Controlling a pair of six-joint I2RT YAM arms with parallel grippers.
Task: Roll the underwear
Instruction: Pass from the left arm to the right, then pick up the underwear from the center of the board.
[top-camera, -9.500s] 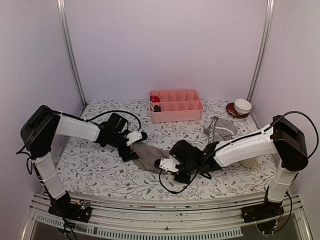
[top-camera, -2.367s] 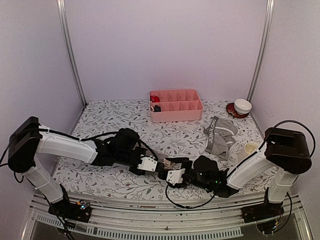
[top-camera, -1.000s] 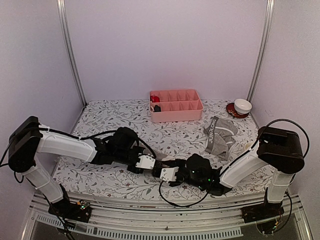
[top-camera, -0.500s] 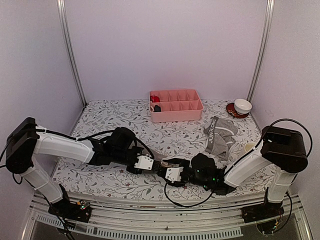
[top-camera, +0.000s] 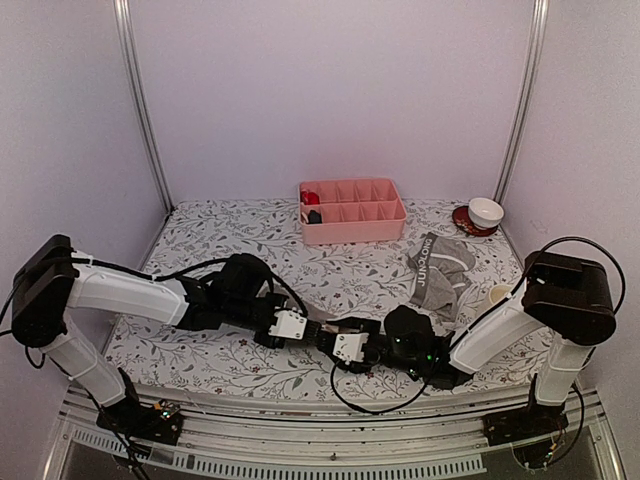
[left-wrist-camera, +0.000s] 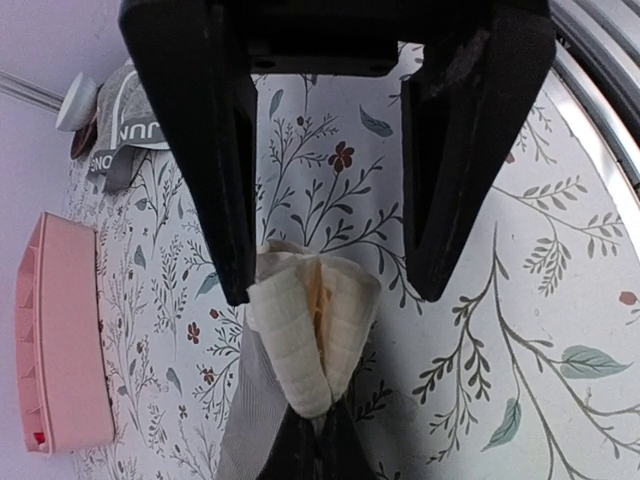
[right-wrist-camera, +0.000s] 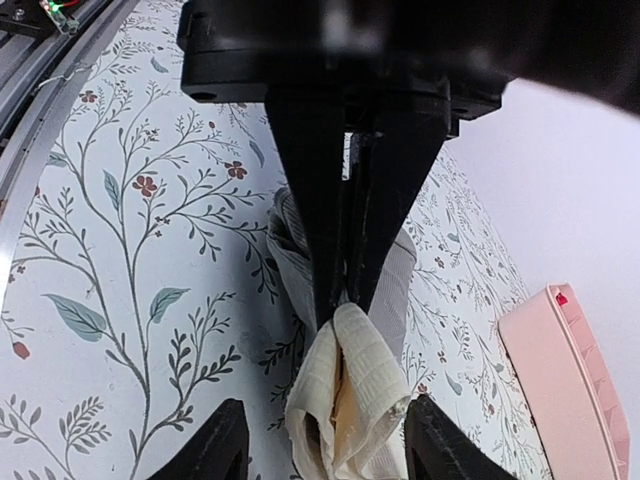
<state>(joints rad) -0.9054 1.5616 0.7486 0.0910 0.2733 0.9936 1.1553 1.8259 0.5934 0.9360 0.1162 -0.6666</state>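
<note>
The grey briefs are bunched into a narrow fold, with the pale waistband (left-wrist-camera: 300, 330) doubled over at the end. My left gripper (left-wrist-camera: 312, 425) is shut on that fold and shows from above in the right wrist view (right-wrist-camera: 345, 280). My right gripper (right-wrist-camera: 330, 425) stands open, a finger on either side of the waistband (right-wrist-camera: 360, 385) from the opposite end. In the top view the left gripper (top-camera: 298, 326) and the right gripper (top-camera: 345, 346) meet tip to tip near the table's front edge, hiding the briefs. The grey boxer-briefs (top-camera: 441, 264) with a dark lettered waistband lie crumpled at the right.
A pink divided tray (top-camera: 352, 210) sits at the back centre, with small red and dark items in its left cells. A white bowl on a red saucer (top-camera: 486, 212) stands back right, a pale cup (top-camera: 498, 296) by the right arm. The metal rail (top-camera: 330, 415) runs along the front.
The briefs, earlier spread at mid table, are now a tight bundle near the front edge. Over the last second the right gripper shifted slightly right and its jaws changed width. The left gripper kept its grip.
</note>
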